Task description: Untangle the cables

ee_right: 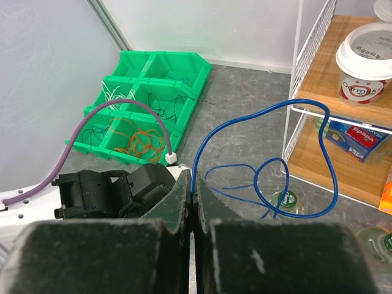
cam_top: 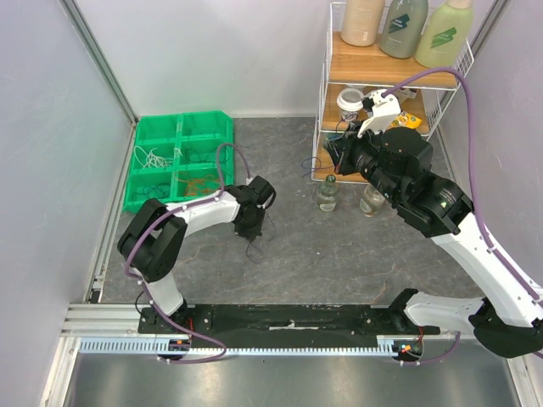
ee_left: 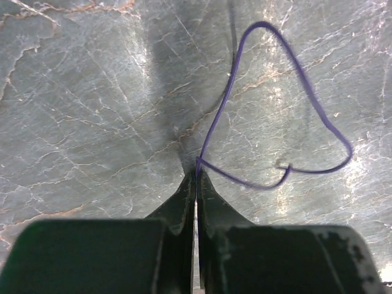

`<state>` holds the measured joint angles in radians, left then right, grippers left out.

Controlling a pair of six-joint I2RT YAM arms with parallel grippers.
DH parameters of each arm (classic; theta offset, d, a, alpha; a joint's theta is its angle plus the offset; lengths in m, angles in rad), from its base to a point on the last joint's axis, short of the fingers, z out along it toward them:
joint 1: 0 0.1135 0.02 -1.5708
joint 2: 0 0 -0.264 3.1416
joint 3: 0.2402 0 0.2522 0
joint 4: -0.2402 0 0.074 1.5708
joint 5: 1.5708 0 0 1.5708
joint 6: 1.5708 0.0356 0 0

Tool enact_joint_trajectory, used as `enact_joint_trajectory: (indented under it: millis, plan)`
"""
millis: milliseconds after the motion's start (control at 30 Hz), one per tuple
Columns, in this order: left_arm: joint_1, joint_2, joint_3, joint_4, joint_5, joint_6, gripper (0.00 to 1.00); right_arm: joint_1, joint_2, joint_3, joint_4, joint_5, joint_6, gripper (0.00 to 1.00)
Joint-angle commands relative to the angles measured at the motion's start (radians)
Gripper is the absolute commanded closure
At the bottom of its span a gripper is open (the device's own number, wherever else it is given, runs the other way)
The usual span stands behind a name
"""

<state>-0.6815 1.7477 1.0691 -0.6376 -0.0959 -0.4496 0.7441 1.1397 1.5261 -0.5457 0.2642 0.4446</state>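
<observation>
Blue cable [ee_right: 193, 174] in right gripper [ee_right: 194, 199], purple cable [ee_left: 214, 122] in left gripper [ee_left: 196, 184]

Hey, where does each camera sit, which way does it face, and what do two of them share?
Top external: above and behind the bases, looking down on the grey marbled table; both arms show.
Left wrist: on the left gripper, facing down at the table; fingers pinch a thin purple wire loop.
Right wrist: on the right gripper, facing leftward across the table; fingers pinch a thin blue wire.
Shared: top and right wrist both show the green plastic bin and left arm.
</observation>
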Motion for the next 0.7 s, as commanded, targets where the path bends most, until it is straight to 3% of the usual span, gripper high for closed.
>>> enact_joint_trajectory:
  millis: [0, 300, 400, 567, 667]
  plan:
    - [0.007, -0.055, 0.009, 0.019, -0.076, 0.020, 0.98, -0.002, -0.015, 0.016, 0.004, 0.012, -0.014, 1.00]
    - [0.077, -0.327, 0.032, -0.028, -0.241, -0.001, 0.98, -0.002, -0.009, 0.009, 0.004, 0.007, -0.011, 1.00]
    - [0.187, -0.378, 0.064, -0.088, -0.321, -0.053, 0.98, -0.002, -0.011, 0.006, 0.004, 0.003, -0.014, 1.00]
    - [0.468, -0.409, 0.146, -0.125, -0.315, -0.132, 0.98, -0.002, -0.017, 0.008, 0.003, 0.000, -0.027, 1.00]
    - [0.543, -0.381, 0.228, -0.139, -0.338, -0.149, 0.98, -0.002, -0.015, 0.014, 0.000, -0.005, -0.037, 1.00]
